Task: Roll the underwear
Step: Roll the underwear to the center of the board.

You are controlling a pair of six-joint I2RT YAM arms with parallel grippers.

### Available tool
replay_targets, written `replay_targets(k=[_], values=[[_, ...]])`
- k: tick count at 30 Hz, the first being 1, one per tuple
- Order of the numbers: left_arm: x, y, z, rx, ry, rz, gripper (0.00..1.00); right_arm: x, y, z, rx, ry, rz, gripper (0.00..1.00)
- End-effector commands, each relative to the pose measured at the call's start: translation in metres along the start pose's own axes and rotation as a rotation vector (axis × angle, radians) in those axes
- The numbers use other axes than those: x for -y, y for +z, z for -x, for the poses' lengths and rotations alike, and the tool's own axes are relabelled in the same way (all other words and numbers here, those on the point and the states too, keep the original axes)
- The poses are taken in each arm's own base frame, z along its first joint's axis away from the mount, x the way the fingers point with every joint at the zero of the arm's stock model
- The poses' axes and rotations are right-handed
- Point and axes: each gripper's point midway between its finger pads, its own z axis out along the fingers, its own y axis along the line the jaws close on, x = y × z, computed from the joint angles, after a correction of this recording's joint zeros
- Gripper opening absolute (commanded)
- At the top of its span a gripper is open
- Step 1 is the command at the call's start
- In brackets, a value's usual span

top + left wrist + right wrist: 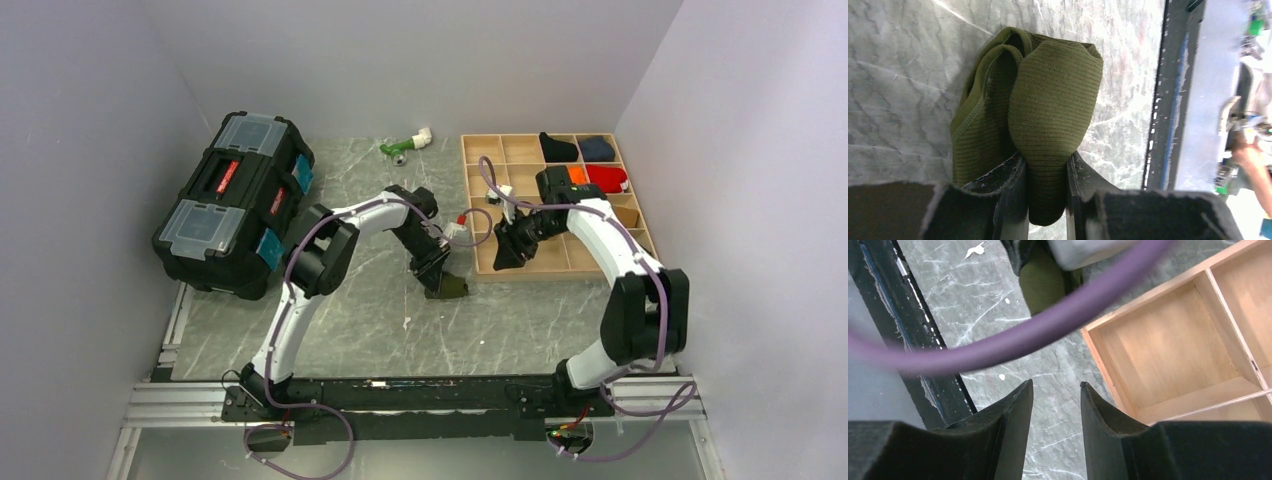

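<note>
Underwear (1048,115): olive rib-knit cloth, bunched in rounded folds, stitched hem showing. Lies on grey marble-veined surface (898,75), just off 7 o'clock corner of wooden grid tray (1168,345). Left claw (1046,165) pinches one ribbed fold. Right claw (1055,390) parted, gripping nothing. Black toolbox (235,200) at 10 o'clock: red labels, unreadable.

Your underwear (1053,100), ribbed olive-green cloth, lies bunched in folds on the table (898,75), one fold pinched by the left gripper (1046,159).
</note>
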Motion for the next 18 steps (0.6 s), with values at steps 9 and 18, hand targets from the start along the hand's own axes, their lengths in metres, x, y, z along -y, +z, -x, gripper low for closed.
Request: replay_targets(k=[9, 18], values=[[-0.025, 0.032, -0.052, -0.153, -0.264, -0.097, 0.0, -0.035, 0.043, 0.01, 0.005, -0.345, -0.168, 0.45], [-0.03, 0.034, -0.058, -0.144, -0.329, -0.147, 0.0, -0.037, 0.084, 0.01, -0.115, -0.509, -0.224, 0.52]])
